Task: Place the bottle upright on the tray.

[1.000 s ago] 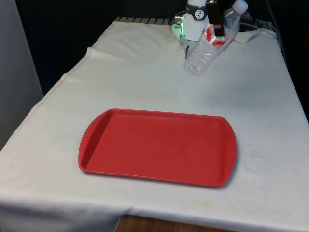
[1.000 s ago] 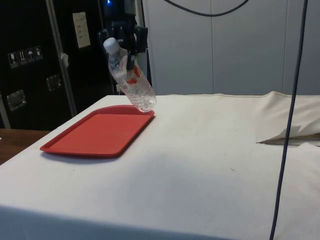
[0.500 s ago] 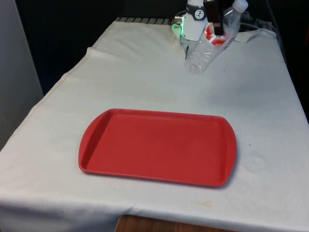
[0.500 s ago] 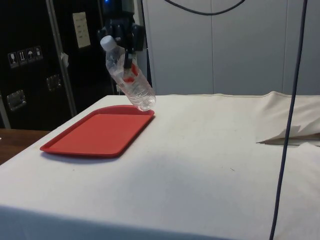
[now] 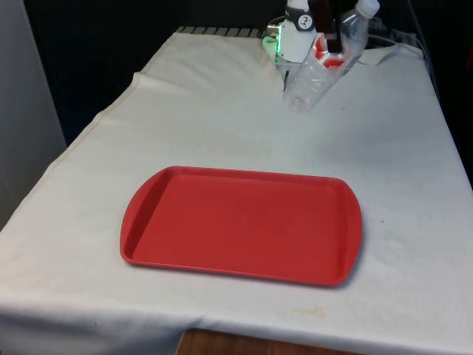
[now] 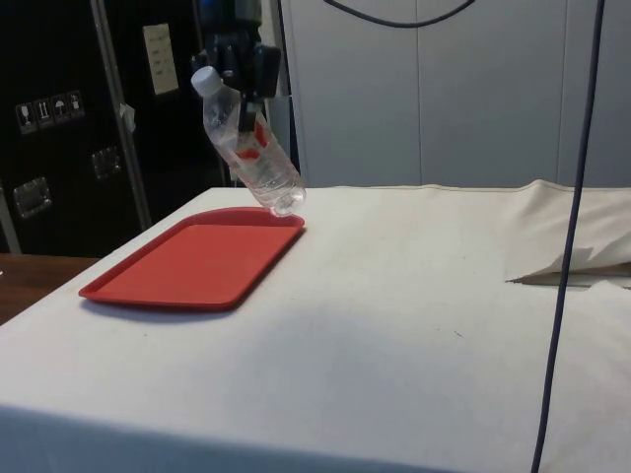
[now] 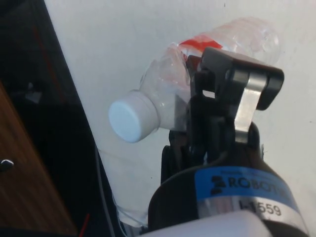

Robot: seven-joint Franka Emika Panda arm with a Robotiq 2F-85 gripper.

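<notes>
Above table (image 5: 222,126): claw (image 6: 246,84) w/ tilted bottle (image 6: 251,148)

1. Blue band on the pincer (image 7: 217,94) body: dark lettering, legible as "ROBOTI", cut off by the curve.
2. Silver ring just beneath that band: digits "559" legible, characters ahead of them unclear.
3. Pale paper sheet (image 6: 158,58) on the dark cabinet: lines of print, too small to read.
4. Small white stickers (image 6: 47,109) on the same cabinet: pictogram symbols, not legible.
5. Red label on the bottle (image 6: 246,148): no readable wording.
</notes>
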